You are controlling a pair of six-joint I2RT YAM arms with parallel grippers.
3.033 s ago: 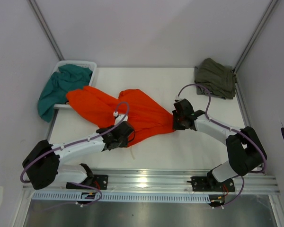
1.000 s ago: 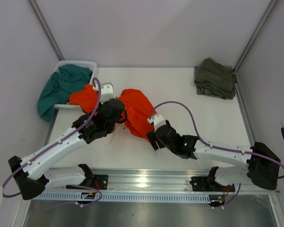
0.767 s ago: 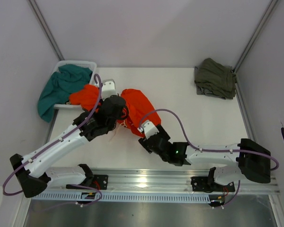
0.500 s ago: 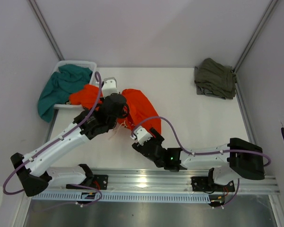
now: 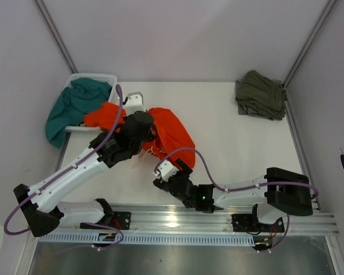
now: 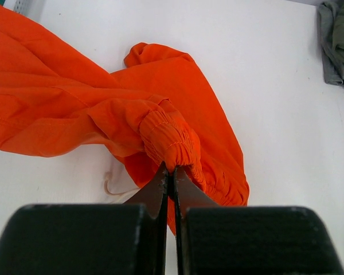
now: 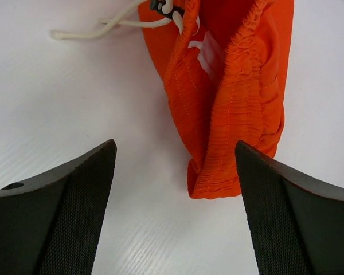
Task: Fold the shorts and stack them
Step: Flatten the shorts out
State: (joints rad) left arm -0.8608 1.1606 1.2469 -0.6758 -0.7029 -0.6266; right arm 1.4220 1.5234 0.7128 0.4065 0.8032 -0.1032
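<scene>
The shorts [image 6: 63, 97] have been released by the right gripper [image 7: 175, 150], drawn back wide and empty. The waistband [image 6: 169, 140] is now pinched in the left gripper [image 6: 171, 173]. A regrasp seems needed before folding.

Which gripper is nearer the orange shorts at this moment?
Left. The left gripper is shut on the gathered waistband of the orange shorts. The right gripper is open, just short of the waistband's loose end, with no contact visible.
</scene>
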